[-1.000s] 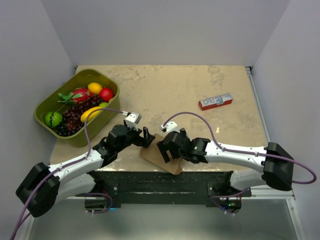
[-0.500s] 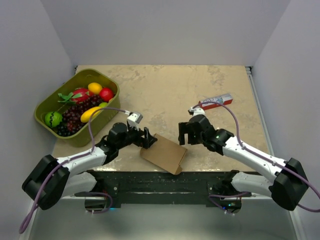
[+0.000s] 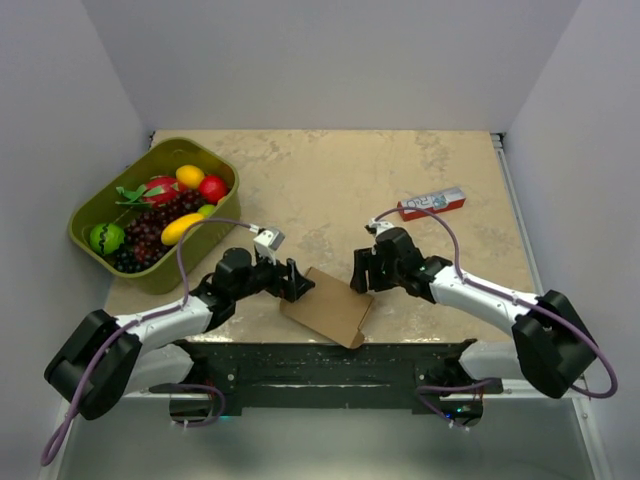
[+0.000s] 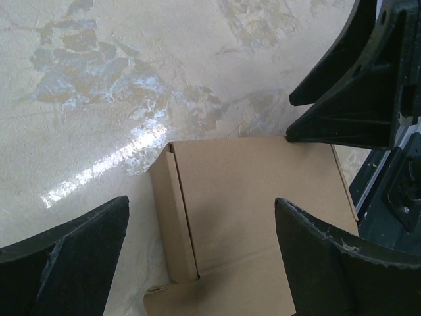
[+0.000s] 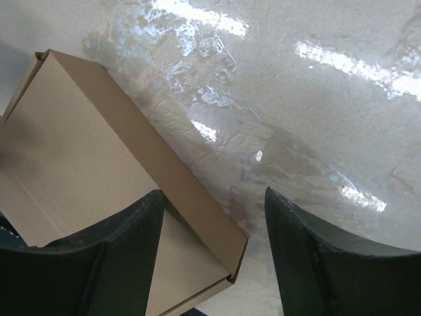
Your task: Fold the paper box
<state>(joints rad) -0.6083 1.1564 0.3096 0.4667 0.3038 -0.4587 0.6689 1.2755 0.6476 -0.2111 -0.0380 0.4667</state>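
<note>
Left end effector [image 3: 293,281] is spread wide and empty, low over the left far edge of the paper box [image 3: 330,308]. Right end effector [image 3: 362,272], fingers apart and grasping nothing, hovers at the box's right far corner. The flat brown box lies at the worktop's [image 3: 330,180] near edge, between both arms.

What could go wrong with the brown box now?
The paper box lies at the near edge of the table, so a push could slide it off. The left gripper and right gripper, both open, sit close at opposite sides; closing in, they might crease the cardboard or bump each other.
</note>
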